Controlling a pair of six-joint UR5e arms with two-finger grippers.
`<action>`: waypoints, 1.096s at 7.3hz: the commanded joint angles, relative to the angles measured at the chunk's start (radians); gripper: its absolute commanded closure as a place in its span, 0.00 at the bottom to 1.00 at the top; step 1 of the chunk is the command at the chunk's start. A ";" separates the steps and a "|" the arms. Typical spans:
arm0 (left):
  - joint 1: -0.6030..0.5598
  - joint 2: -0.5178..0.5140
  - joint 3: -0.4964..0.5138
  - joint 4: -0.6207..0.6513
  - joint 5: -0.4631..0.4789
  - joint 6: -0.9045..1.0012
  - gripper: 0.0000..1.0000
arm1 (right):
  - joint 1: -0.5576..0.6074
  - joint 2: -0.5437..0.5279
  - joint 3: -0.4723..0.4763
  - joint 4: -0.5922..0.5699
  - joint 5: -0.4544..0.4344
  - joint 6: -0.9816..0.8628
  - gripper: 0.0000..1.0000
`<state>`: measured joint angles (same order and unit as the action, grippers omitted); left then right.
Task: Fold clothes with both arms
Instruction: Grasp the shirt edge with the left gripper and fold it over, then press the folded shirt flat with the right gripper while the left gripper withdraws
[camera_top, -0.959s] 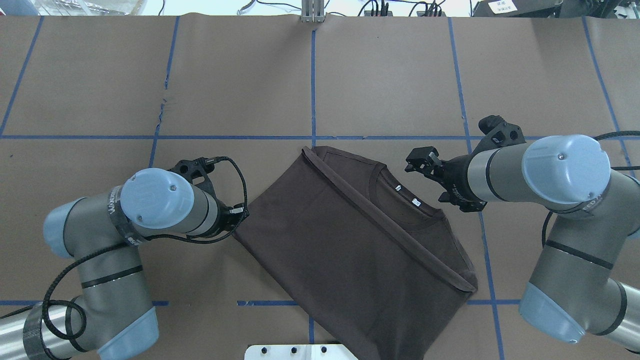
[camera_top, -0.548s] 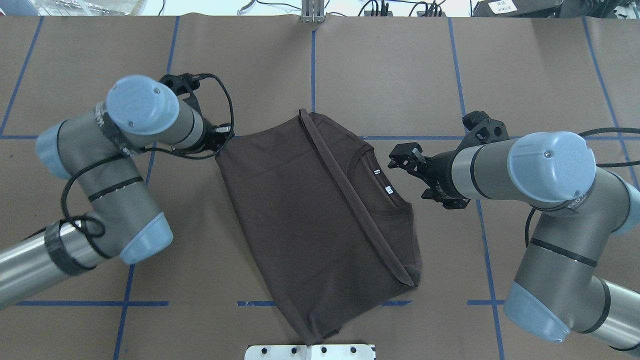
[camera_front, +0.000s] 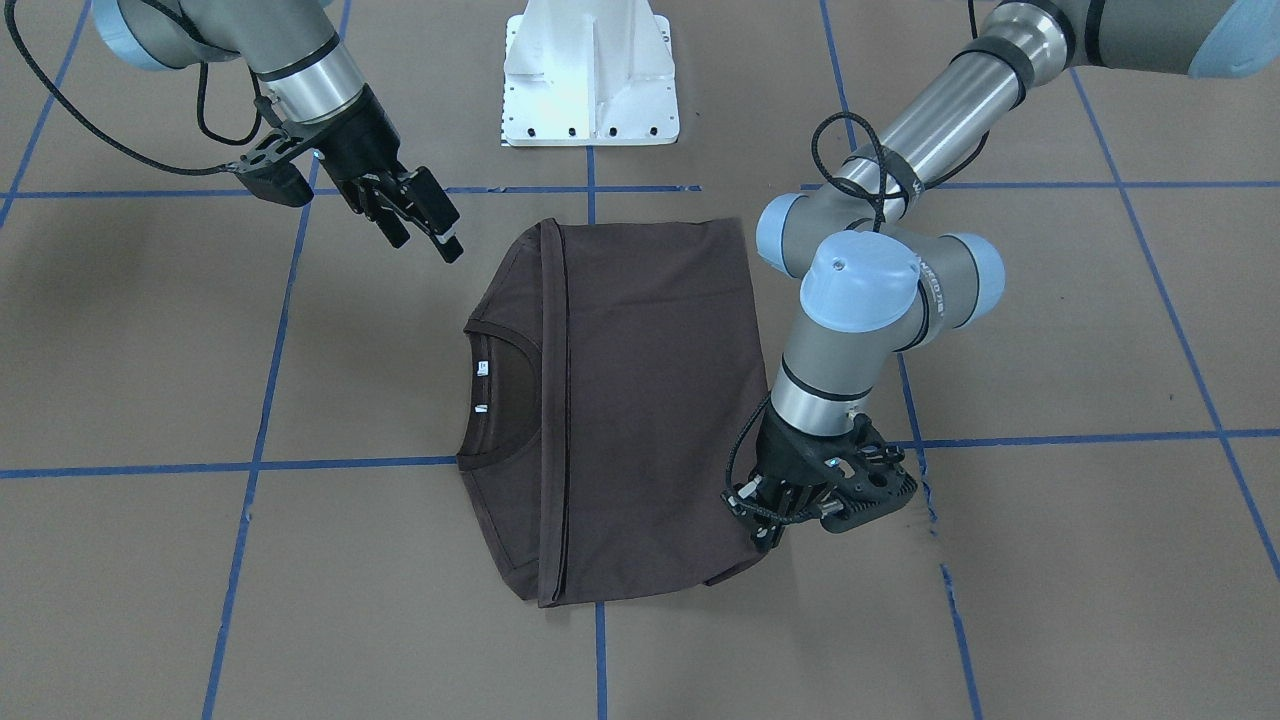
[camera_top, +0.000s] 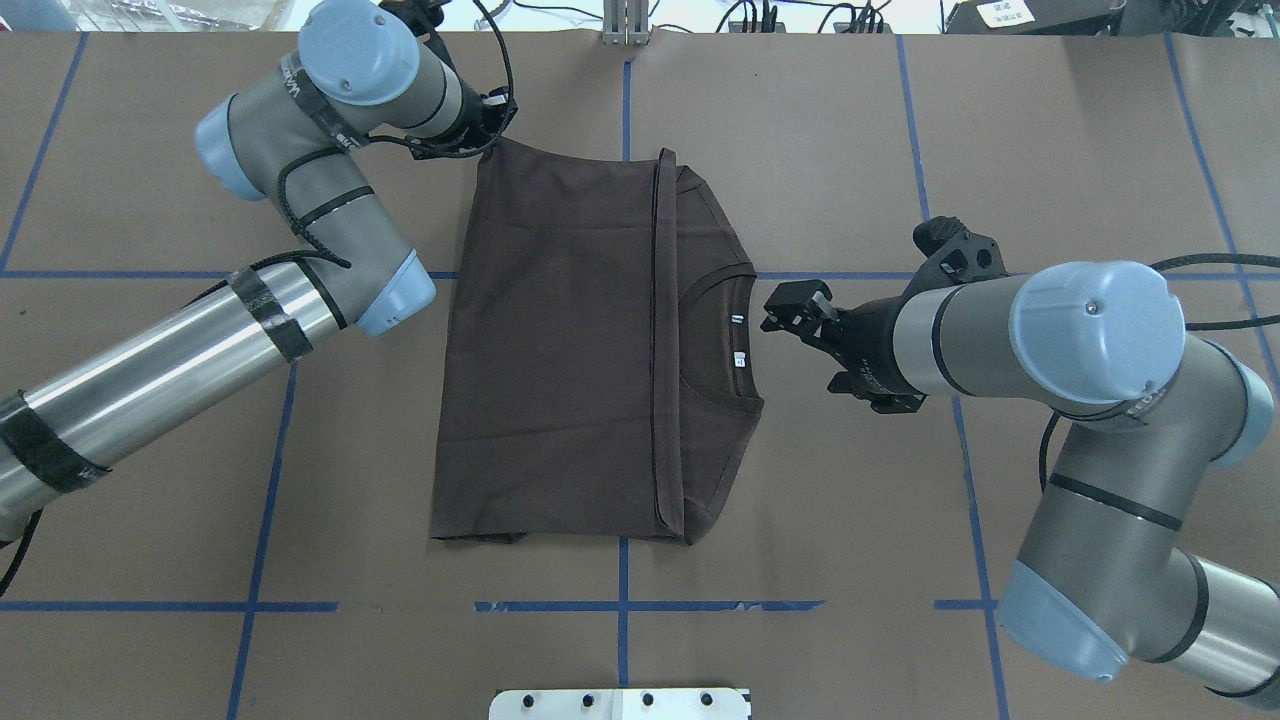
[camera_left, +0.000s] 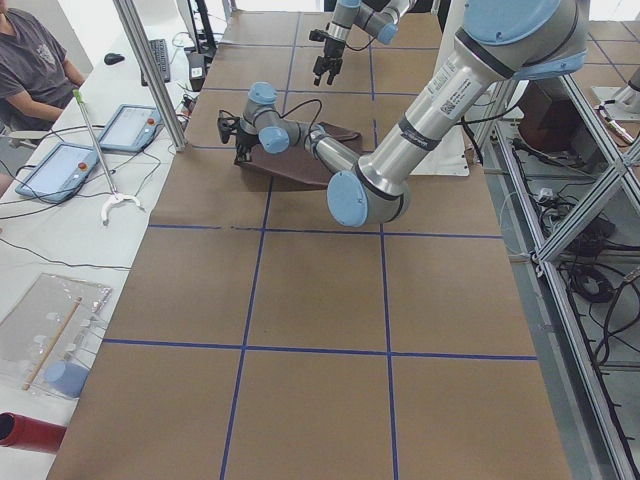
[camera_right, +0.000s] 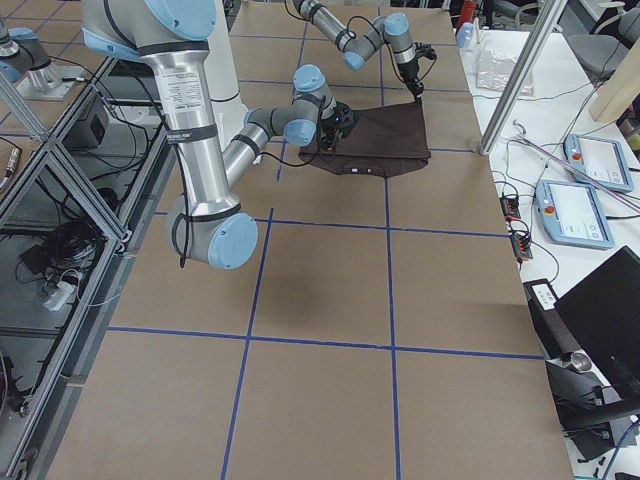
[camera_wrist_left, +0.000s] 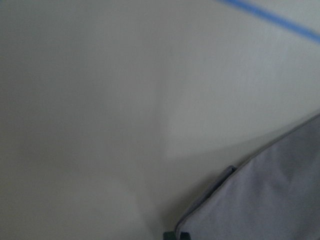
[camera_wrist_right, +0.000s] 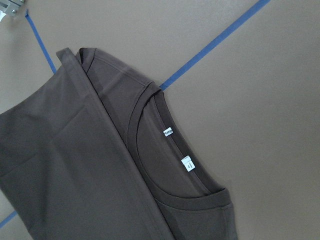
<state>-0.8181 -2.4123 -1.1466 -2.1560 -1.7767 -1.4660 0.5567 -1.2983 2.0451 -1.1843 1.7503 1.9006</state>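
Overhead exterior: the dark grey-brown cotton T-shirt is being pinched at its corner by the black left gripper; the black right gripper is being held agape beside it.

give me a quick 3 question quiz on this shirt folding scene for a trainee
1. How many white tags show inside the collar of the T-shirt?
2. True or false: the right gripper is touching the T-shirt.
3. Where does the left gripper grip the T-shirt?
A. the collar
B. a corner on the side away from the collar
C. the middle of the fold line

Key:
1. Two.
2. False: it hovers open beside the collar side, clear of the cloth.
3. B.
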 joint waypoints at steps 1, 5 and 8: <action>-0.010 0.071 -0.148 -0.030 -0.044 -0.004 0.46 | -0.003 0.069 -0.093 0.012 -0.011 -0.005 0.00; -0.020 0.317 -0.495 -0.010 -0.178 -0.023 0.46 | -0.115 0.232 -0.215 -0.168 -0.009 -0.262 0.00; -0.019 0.334 -0.496 0.001 -0.176 -0.023 0.46 | -0.196 0.339 -0.327 -0.291 -0.023 -0.407 0.00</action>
<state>-0.8375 -2.0887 -1.6407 -2.1565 -1.9528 -1.4891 0.3942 -0.9861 1.7531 -1.4353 1.7322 1.5689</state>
